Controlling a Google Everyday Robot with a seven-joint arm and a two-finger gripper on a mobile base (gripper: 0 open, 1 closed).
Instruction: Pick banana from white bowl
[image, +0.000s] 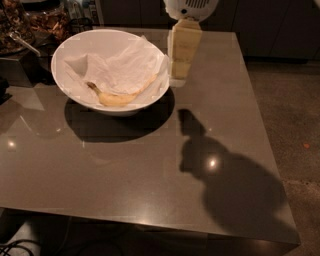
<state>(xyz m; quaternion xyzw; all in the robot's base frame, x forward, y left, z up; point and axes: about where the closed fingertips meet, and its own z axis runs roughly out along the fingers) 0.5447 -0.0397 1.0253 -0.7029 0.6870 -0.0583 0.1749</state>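
Here, one banana (117, 99) is lying on crumpled paper (127, 67) inside one white bowl (98, 31); the gripper (183, 57) is hanging just beside its rim, clenched or released impossible to tell.

The bowl (75, 42) is glossy white, lined with crumpled white paper (127, 67). In it lies a yellow banana (116, 98), its stem tip dark brown. At the bowl's 3 o'clock, just beside the rim, hangs the gripper (178, 80), pale cream under a white housing. The table (125, 175) is shiny grey-brown with dark shadows. At the bowl's 10 o'clock is reddish-brown food (47, 20). The floor (292, 100) is mottled brown.
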